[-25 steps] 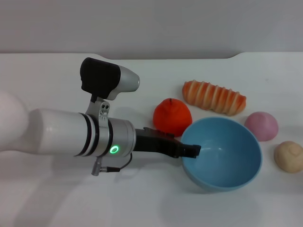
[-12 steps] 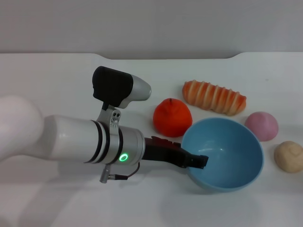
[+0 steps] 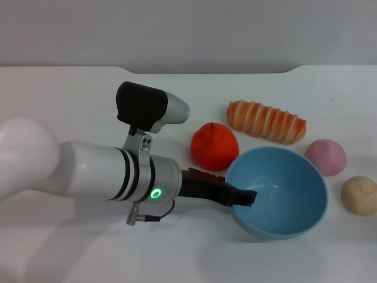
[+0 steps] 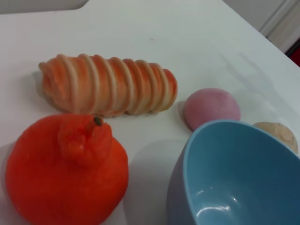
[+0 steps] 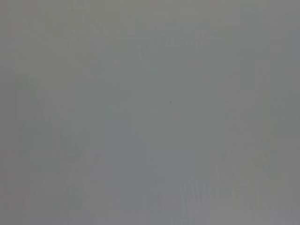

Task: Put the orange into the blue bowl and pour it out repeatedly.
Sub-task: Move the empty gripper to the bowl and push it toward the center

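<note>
1. Where the white tabletop lies nearest the robot, the left arm reaches in from the left side of the head view, a thick white and silver limb with a green ring light on its wrist
2. At the end of that arm the black left gripper sits on the near-left rim of the light blue, glossy, deep round bowl; its tips overlap the rim and are still wide open, one finger lying inside the wall, though the outer finger is hidden
3. Resting upright on the table, the blue bowl shows a bare inside in both the head view and the left wrist view
4. Just behind the gripper and left of the bowl stands the red-orange, roundish, bumpy-skinned orange, on the table, outside the bowl and very close to its rim; the wrist view shows its stem nub pointing up
5. Right of the bowl lies a pale beige round bun, and behind that a pink ball
6. Farther back, beyond the orange, lies a long orange bread loaf with pale stripes, apart from the fruit
7. As for the right gripper, no view shows it; the right wrist view is a blank grey field
</note>
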